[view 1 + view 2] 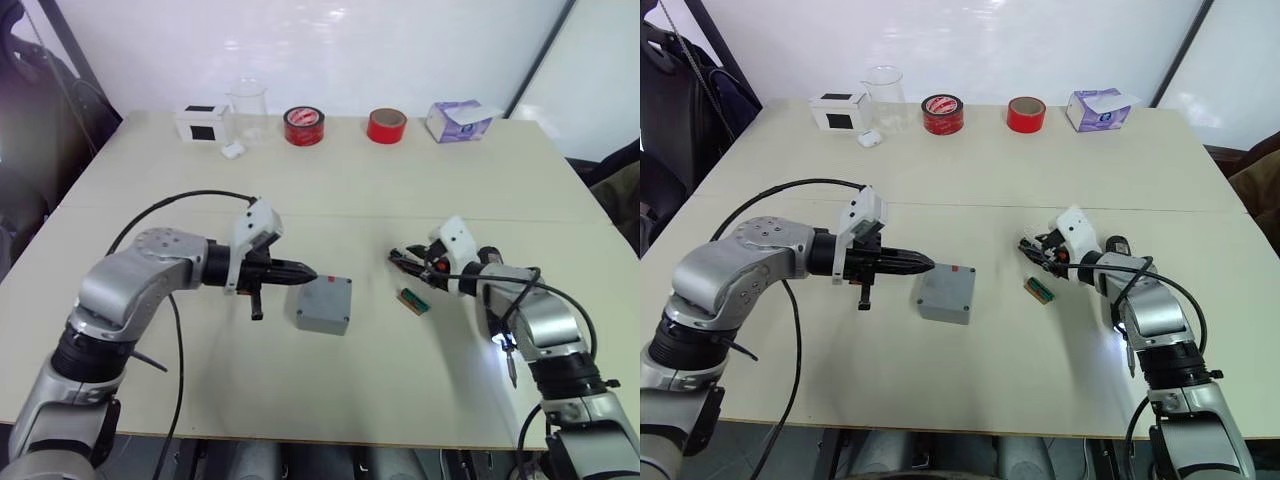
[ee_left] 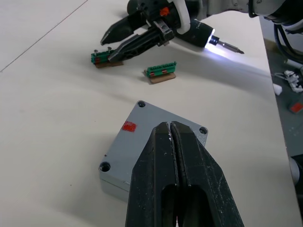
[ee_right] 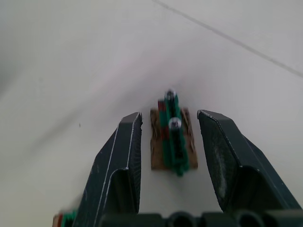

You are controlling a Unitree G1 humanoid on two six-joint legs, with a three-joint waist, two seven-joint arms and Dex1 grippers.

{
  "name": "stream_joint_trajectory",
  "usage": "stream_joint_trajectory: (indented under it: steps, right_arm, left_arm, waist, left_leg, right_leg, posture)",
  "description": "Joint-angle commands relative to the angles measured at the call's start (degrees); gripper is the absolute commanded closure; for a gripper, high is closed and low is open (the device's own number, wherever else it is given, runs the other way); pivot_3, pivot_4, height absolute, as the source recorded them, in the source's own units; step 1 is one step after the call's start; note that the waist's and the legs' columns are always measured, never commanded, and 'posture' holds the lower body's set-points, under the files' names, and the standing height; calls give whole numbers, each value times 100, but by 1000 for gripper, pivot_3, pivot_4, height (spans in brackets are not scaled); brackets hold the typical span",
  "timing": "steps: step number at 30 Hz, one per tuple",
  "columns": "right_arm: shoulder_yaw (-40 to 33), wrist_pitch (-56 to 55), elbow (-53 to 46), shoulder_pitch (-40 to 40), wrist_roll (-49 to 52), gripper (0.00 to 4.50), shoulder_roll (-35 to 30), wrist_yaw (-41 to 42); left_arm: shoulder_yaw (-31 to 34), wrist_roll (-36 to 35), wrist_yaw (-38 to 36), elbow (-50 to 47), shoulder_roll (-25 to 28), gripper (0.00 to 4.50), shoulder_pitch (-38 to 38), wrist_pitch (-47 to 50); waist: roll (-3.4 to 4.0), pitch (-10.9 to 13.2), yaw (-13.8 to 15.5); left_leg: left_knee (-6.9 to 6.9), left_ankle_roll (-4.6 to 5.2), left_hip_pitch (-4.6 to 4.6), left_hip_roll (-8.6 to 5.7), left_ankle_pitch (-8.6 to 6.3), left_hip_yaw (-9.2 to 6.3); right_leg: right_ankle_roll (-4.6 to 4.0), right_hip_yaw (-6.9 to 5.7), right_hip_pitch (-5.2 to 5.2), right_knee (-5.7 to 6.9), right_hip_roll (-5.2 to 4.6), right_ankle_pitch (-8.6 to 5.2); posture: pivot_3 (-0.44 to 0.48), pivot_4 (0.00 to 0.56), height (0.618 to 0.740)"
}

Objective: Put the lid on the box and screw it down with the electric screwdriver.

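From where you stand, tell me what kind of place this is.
Probably a lab or test bench: a plain table holding red tape rolls, a clear beaker and a grey box, against a bare white wall.

Box (image 2: 142,146) – matt grey moulded-looking plastic, lid face smooth. Tabletop (image 1: 400,180) – smooth matt cream laminate. Left claw (image 2: 171,142) – scuffed black plastic fingers. Tape rolls (image 1: 303,126) glossy red. Beaker (image 1: 247,112) clear, glassy. Tissue box (image 1: 455,120) looks like purple card.
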Motion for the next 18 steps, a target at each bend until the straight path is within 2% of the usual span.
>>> stream_joint_trajectory:
  steps: [1,12,13,14,16,17,18]
  right_arm:
    - [-235,3,-136,-26,36,2568,-2,-12]
    - [-319,21,-113,-46,46,2568,85,-18]
    - [-320,11,-106,-51,39,3089,98,-26]
    - [-321,3,-102,-54,32,3294,108,-31]
    - [-321,3,-100,-65,24,4162,125,-37]
    - [-320,-1,-96,-69,16,4445,131,-37]
    - [-319,-2,-97,-69,11,4490,137,-35]
  left_arm:
    - [7,3,-21,-60,55,4500,-46,-121]
    - [-70,94,-23,-5,68,4500,41,-270]
    - [-77,105,-29,13,70,4500,55,-296]
    - [-81,112,-34,26,71,4500,64,-314]
    - [-93,133,-49,51,76,4500,90,-355]
    - [-103,150,-60,69,82,4500,105,-380]
    - [-114,171,-74,88,88,4500,122,-411]
  waist:
    - [0,0,0]
    - [0,0,1]
    - [0,0,1]
    - [0,0,0]
    - [0,0,2]
    - [0,0,2]
    - [0,0,3]
  left_leg:
    - [0,0,0,0,0,0]
    - [0,0,0,0,0,0]
    - [0,0,0,0,0,0]
    - [0,0,0,0,0,0]
    - [0,0,0,0,0,0]
    - [0,0,0,0,0,1]
    - [0,0,1,0,0,0]
  right_leg:
    - [0,0,0,0,0,0]
    - [0,0,0,0,0,0]
    - [0,0,0,0,0,0]
    - [0,0,0,0,0,0]
    - [0,0,0,0,0,0]
    - [0,0,0,0,0,0]
    - [0,0,0,0,0,0]
  posture:
    - [0,150,740]
    - [0,150,740]
    - [0,150,740]
    - [0,150,740]
    - [0,150,740]
    - [0,150,740]
    - [0,150,740]
